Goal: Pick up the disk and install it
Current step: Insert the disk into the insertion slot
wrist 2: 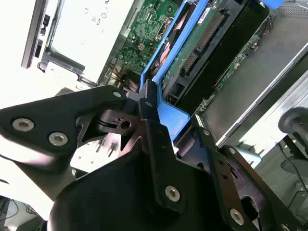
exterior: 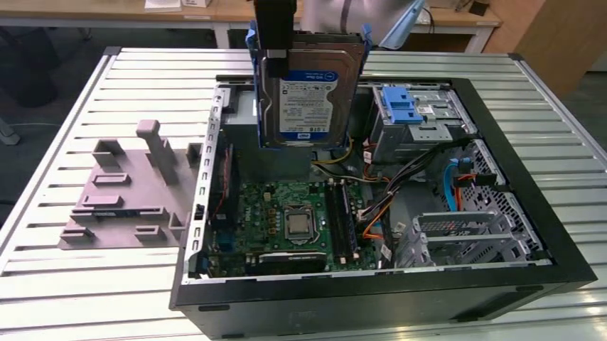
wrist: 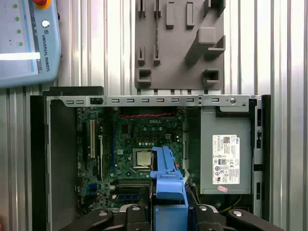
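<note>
In the exterior view, your end effector (exterior: 280, 65) pinches the disk (exterior: 313, 99) upright, label facing the camera, above the open computer case (exterior: 531, 234) on the worktop (exterior: 85, 284). In the second wrist view, the fingers (wrist 2: 147, 103) clamp the disk's blue bracket (wrist 2: 168, 115) from both sides. In the first wrist view, that bracket hangs over the motherboard (wrist: 139, 130), with the grey box (wrist: 226, 154) just beside the board.

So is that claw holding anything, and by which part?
Yes: the gripper holds the disk by the upper end of its blue frame, above the open computer.
</note>
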Available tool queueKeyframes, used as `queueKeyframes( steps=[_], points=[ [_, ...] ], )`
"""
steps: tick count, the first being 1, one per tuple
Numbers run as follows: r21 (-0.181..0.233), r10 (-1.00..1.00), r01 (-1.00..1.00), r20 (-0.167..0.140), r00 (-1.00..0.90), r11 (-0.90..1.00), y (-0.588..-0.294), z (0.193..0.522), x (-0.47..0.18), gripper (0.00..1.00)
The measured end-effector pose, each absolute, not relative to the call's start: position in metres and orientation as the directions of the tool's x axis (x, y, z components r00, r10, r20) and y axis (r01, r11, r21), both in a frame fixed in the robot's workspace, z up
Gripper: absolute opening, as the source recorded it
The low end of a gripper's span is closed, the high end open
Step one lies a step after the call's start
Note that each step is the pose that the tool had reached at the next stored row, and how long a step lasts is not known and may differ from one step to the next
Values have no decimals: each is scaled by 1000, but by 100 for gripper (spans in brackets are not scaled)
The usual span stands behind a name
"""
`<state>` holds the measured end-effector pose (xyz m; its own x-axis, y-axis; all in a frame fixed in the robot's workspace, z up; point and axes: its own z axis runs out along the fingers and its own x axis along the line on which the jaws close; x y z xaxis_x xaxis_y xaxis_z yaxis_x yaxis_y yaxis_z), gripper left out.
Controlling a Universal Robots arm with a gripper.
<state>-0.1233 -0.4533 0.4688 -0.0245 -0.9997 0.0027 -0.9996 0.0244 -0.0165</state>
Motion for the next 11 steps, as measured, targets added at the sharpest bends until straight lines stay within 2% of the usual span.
queueKeyframes(
  steps=[11],
  points=[
    [-16, -1000, -1000, 3, -24, 24, -453, 469, -120, 36]
  ],
)
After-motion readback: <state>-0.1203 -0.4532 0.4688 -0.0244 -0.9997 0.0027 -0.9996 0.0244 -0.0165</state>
